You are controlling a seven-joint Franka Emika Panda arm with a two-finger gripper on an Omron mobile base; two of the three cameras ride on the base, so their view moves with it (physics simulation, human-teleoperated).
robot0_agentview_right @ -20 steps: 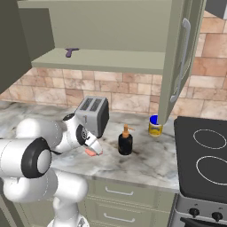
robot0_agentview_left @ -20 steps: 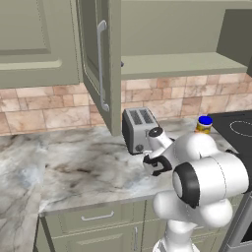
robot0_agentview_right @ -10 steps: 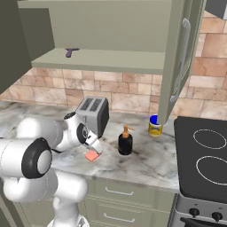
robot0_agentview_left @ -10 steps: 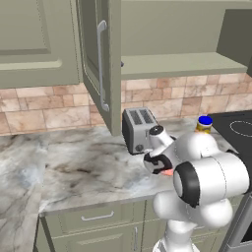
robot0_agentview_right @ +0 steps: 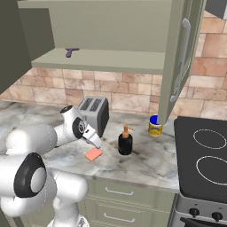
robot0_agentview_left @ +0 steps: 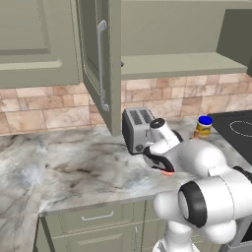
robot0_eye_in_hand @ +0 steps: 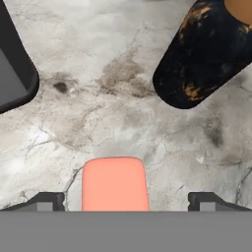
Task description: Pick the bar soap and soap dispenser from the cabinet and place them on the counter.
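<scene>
The tool (robot0_eye_in_hand: 126, 202) stands apart over the bar soap (robot0_agentview_right: 93, 154), which lies flat on the bench (robot0_agentview_right: 146, 162); the soap dispenser (robot0_agentview_right: 125, 141) stands at its 2 o'clock.

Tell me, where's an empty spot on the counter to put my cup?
Left of the toaster the counter lies bare. It's crowded between toaster and stove: dispenser and jar sit there.
</scene>
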